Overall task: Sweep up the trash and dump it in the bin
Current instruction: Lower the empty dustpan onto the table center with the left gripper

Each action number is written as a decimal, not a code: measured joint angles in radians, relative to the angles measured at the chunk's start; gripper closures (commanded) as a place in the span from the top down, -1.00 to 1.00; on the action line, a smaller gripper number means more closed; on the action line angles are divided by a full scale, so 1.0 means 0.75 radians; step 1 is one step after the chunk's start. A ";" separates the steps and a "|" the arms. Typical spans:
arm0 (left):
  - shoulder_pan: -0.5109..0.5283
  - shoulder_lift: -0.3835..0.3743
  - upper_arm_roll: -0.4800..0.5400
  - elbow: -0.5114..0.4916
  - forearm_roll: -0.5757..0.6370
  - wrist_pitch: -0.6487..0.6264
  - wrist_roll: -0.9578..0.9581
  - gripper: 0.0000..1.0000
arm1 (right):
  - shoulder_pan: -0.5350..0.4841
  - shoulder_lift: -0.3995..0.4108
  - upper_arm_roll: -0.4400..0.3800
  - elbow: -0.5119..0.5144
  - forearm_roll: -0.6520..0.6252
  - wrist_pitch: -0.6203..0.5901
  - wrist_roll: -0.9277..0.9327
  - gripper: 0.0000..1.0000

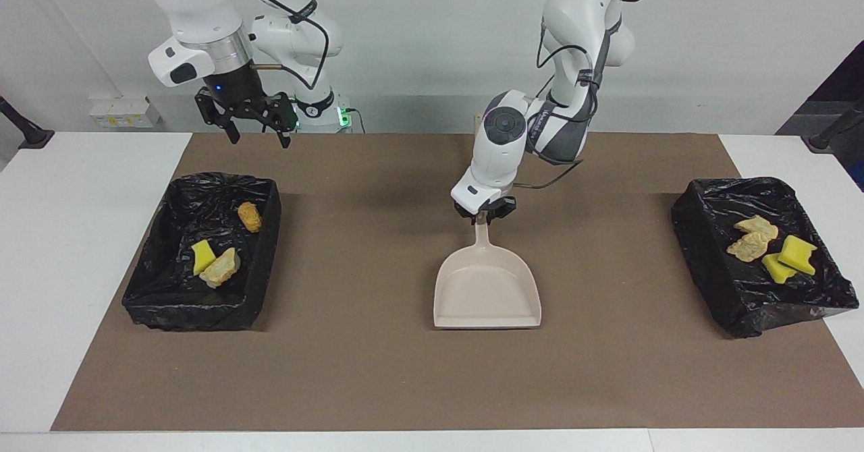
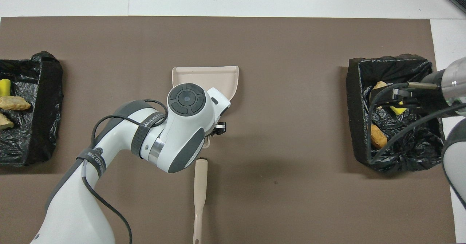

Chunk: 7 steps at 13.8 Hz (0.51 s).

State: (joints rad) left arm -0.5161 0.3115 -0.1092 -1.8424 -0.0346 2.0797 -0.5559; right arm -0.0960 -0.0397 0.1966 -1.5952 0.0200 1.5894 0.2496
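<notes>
The trash lies in two black-lined bins. The bin (image 1: 162,303) at the right arm's end holds a yellow sponge bit (image 1: 202,256), a tan chunk (image 1: 220,268) and an orange-brown chunk (image 1: 250,217). The bin (image 1: 702,263) at the left arm's end holds tan chunks (image 1: 751,238) and yellow sponge bits (image 1: 788,258). The beige dustpan (image 1: 487,290) rests flat on the mat's middle, mouth pointing away from the robots. My left gripper (image 1: 483,214) sits at the tip of its handle. My right gripper (image 1: 260,136) hangs open and empty, over its bin (image 2: 355,127) in the overhead view.
The beige brush (image 2: 199,196) lies on the brown mat (image 1: 378,371) just nearer to the robots than the dustpan's handle, its own handle pointing toward the robots. White table shows around the mat's edges.
</notes>
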 measured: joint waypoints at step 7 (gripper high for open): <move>0.158 -0.093 0.067 0.042 0.062 -0.038 0.067 1.00 | 0.024 0.000 -0.020 0.000 0.000 0.000 0.000 1.00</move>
State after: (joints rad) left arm -0.3972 0.2420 -0.0590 -1.8108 0.0119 2.0509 -0.5055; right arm -0.0780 -0.0397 0.1817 -1.5952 0.0201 1.5894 0.2495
